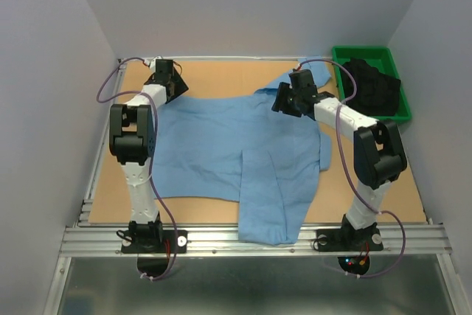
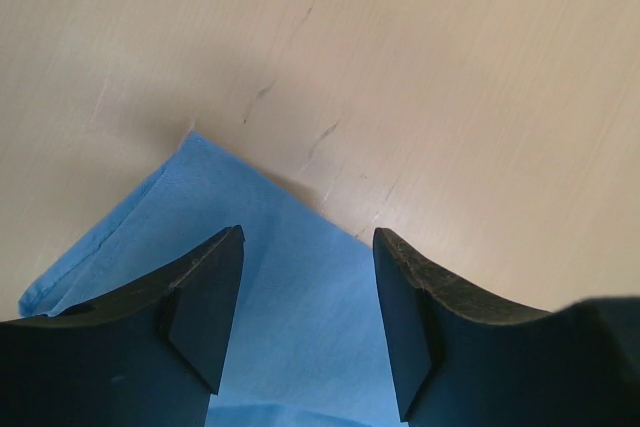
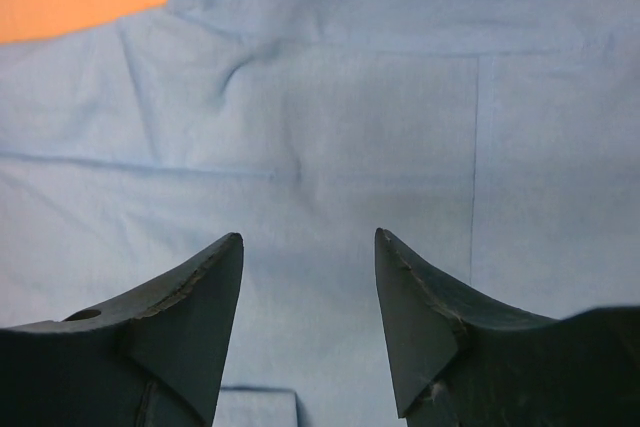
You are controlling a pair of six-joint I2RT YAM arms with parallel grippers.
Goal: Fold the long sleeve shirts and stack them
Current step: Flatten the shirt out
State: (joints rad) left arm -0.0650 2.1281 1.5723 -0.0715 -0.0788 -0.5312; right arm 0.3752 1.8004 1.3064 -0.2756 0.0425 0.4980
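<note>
Tan tabletop [image 1: 214,71], one blue shirt [image 1: 221,138], two parted pincers [image 2: 308,237] [image 3: 308,235], one green bin [image 1: 361,52]

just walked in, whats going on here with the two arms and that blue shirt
Two robot arms are working on a light blue shirt spread across the table. The left gripper hovers with open fingers over a far corner of the fabric. The right gripper hangs open over the shirt's right side. Neither holds anything. A green bin of dark clothing sits far right.
</note>
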